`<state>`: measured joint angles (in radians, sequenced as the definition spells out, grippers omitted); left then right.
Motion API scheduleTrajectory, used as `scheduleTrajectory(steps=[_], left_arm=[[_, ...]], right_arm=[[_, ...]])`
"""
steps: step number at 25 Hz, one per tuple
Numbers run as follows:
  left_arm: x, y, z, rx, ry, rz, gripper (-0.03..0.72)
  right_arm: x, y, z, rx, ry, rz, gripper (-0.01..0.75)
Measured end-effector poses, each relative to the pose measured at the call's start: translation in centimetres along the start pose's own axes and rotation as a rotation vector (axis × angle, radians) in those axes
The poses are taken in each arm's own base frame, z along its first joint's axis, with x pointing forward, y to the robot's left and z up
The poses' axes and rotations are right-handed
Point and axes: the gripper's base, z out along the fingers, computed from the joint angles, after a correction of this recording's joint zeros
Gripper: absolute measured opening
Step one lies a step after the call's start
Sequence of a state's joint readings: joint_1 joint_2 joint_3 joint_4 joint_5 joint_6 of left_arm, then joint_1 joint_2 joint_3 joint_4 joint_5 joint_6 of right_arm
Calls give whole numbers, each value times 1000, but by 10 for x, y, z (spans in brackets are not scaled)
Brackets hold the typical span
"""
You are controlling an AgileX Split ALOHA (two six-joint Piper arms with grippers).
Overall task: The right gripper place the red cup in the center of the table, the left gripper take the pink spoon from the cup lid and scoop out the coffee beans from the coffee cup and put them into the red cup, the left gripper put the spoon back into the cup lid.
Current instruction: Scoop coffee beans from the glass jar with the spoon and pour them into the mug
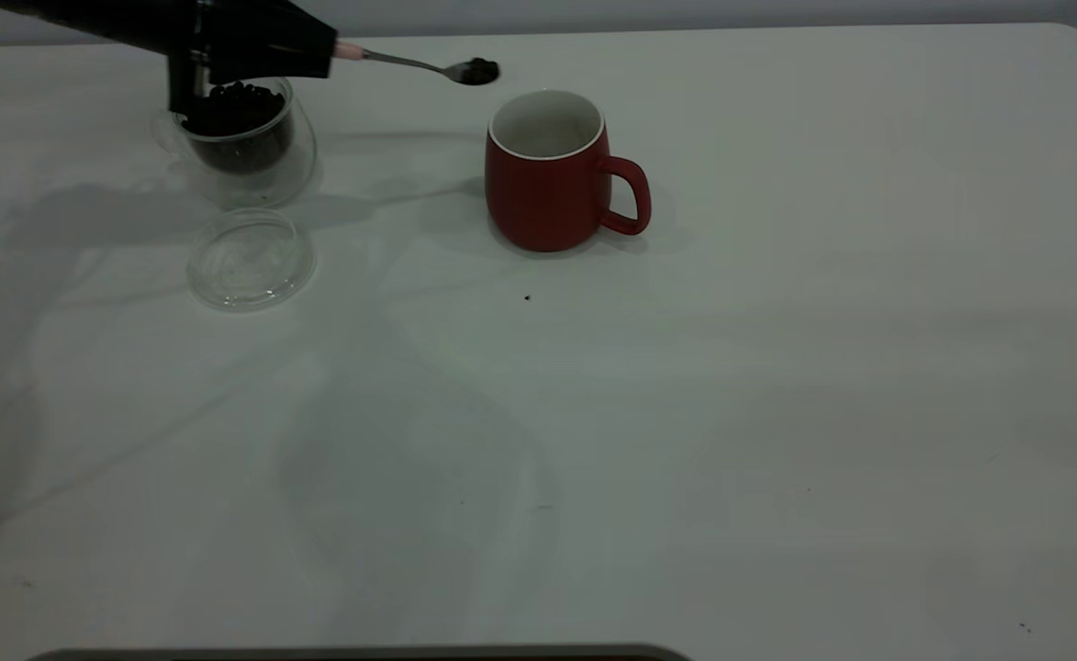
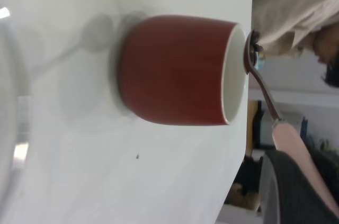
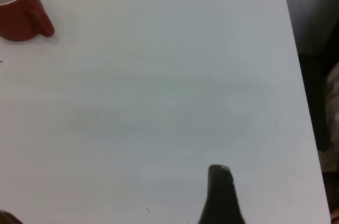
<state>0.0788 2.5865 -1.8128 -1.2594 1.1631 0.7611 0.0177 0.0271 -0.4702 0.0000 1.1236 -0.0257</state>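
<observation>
While the left gripper [image 1: 322,50] is clamped on the pale handle of the pink spoon [image 1: 428,64], the spoon juts out level above the table [image 1: 777,367], its bowl carrying coffee beans [image 1: 480,69] just behind the rim of the red cup [image 1: 547,174]. Under the gripper stands the coffee cup [image 1: 244,151], partly hidden by it; the cup lid [image 1: 251,259] lies bare in front. Only one finger of the right gripper can be made out, well clear of the red cup, so its jaws cannot be judged
</observation>
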Motion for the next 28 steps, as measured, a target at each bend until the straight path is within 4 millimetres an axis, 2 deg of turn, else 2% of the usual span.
scheduleTrajectory(steps=[9, 15, 20, 28], left_arm=[[7, -16, 33, 11, 71, 107, 123], [7, -16, 34, 13, 71, 185, 123], [8, -16, 39, -3, 84, 349, 123], [3, -12, 41, -68, 40, 518, 123]], right_arm=[[0, 0, 0, 0, 0, 0, 589], [0, 0, 0, 0, 0, 0, 589], [0, 0, 0, 0, 0, 0, 589], [0, 0, 0, 0, 0, 0, 589]])
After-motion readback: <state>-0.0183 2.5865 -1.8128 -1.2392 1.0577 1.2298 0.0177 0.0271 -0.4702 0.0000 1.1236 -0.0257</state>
